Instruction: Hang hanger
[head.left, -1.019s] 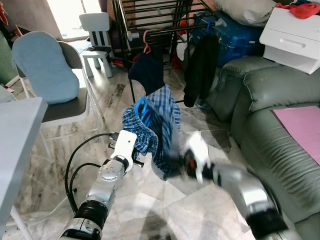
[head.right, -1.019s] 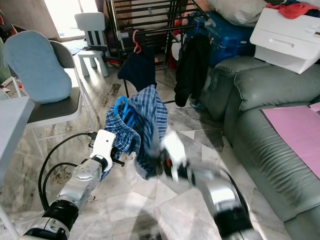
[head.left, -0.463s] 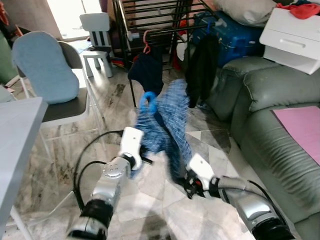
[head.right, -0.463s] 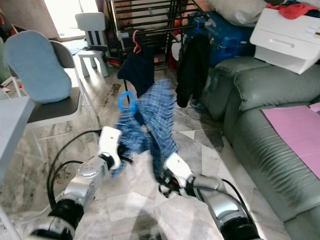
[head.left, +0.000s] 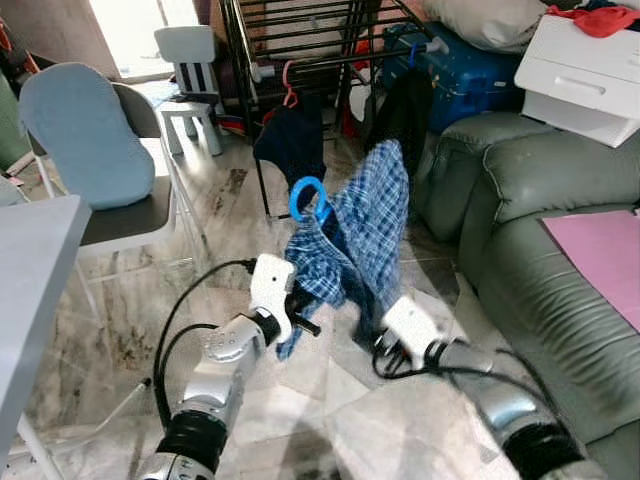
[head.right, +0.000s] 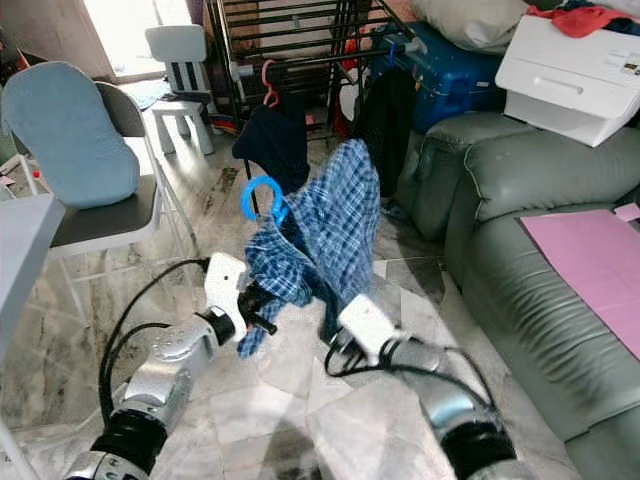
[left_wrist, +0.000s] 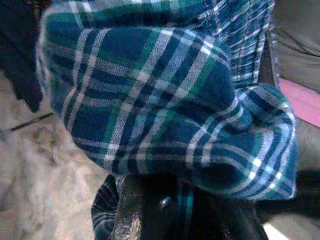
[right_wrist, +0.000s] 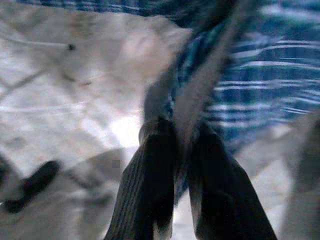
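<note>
Both my arms are up in front of me, over the marble floor (head.left: 110, 330), with the drying rack (head.left: 300, 40) beyond and the grey sofa (head.left: 540, 230) on my right. Between them hangs the plaid shirt (head.left: 360, 240) on its blue hanger (head.left: 308, 198); the hook stands up clear above the cloth, well short of the rack's rails. My left gripper (head.left: 296, 312) is buried in the shirt's lower left bunch. In the left wrist view the plaid folds over it and hides the fingers, so I cannot tell how they stand, or whether they have the hanger or just cloth. My right gripper (right_wrist: 182, 150) is clenched on a thin fold of the shirt's hem: the two black fingers (right_wrist: 150, 170) are pinched together with fabric rising from between them. Handling, as I judge it: the load is light, the shirt limp and prone to swing and drape over whatever is near, and likely to slide along or off the hanger if tugged from one side. The hanger is the only stiff part, probably smooth plastic. A hold just under the hook would steer it best; cloth alone gives poor control of where the hook points. Two dark garments (head.left: 292, 140) already hang on the rack, so the hook wants a bare stretch of rail between or beside them.
</note>
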